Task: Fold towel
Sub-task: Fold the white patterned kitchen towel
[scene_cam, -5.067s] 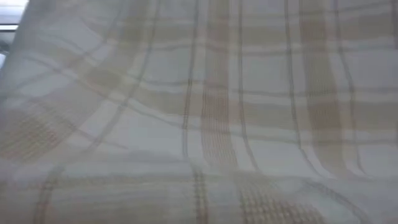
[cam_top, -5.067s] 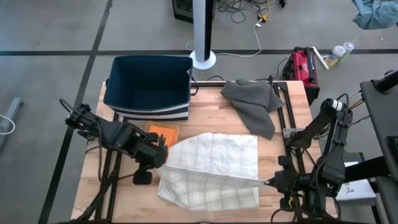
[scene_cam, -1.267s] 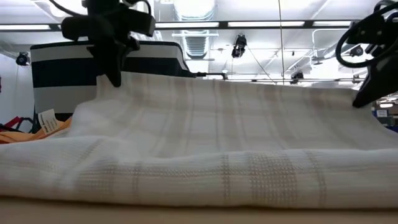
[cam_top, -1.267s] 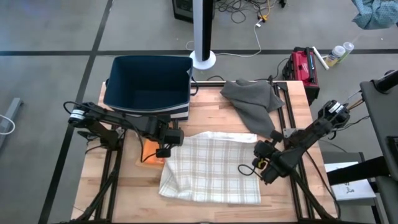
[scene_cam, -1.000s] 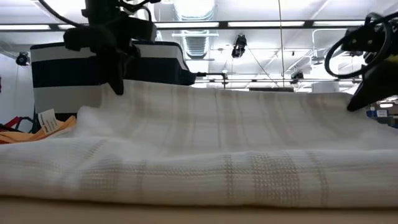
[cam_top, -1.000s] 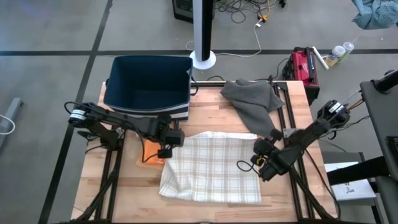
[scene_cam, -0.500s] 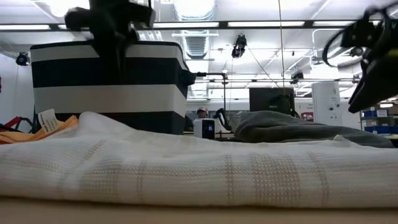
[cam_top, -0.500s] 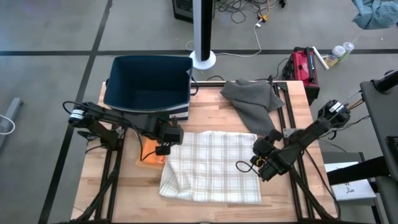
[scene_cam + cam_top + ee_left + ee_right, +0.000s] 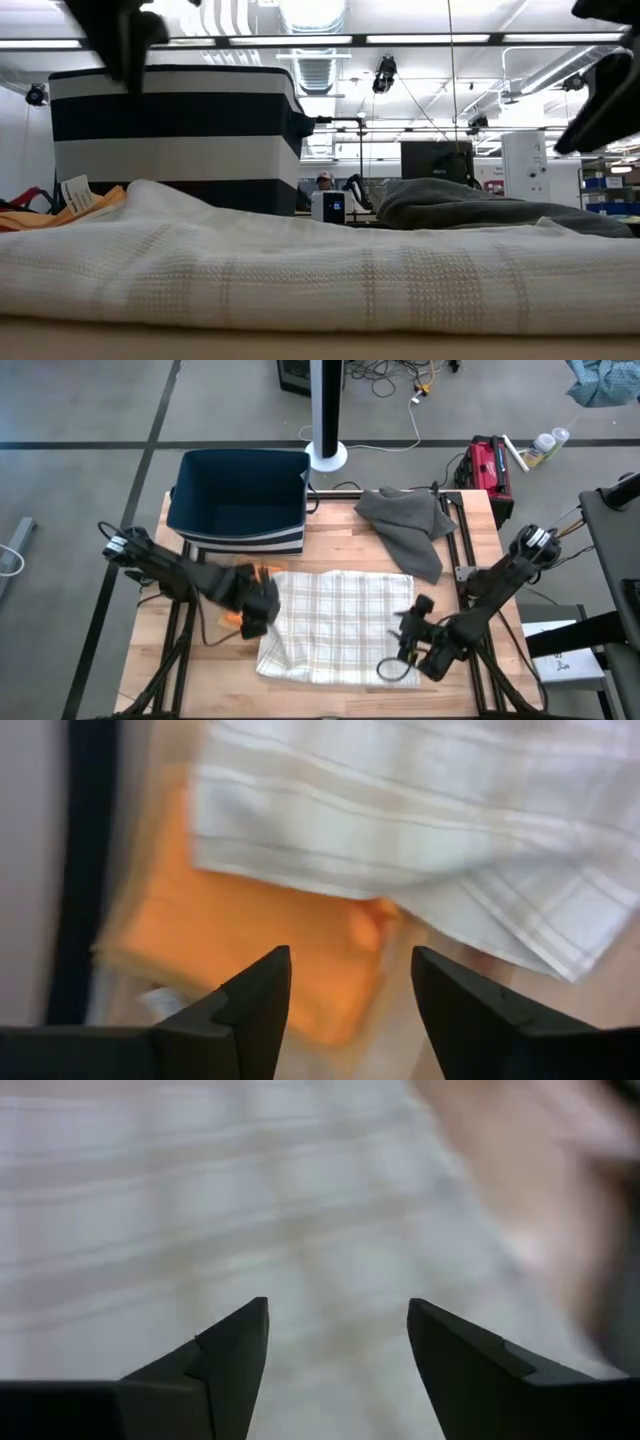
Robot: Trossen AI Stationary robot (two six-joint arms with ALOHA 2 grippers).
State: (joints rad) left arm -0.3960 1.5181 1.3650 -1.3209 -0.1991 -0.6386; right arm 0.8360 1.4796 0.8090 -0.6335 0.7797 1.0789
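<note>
Towel (image 9: 340,625) flat between tools; left tool (image 9: 255,622) at its left edge, right tool (image 9: 407,637) at right edge, both half open, empty.

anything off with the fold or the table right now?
Slightly. The plaid towel lies folded mid-table, but its near-left corner bunches and sticks out instead of lining up. An orange cloth is partly trapped under its left edge. A grey cloth lies crumpled at the far right. Both grippers are open, off the towel.

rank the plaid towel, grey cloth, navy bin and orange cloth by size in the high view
1. White plaid towel and navy striped fabric bin: look alike, and the bin stands taller, nearer the camera.
2. Crumpled grey cloth.
3. Orange cloth, mostly hidden.
</note>
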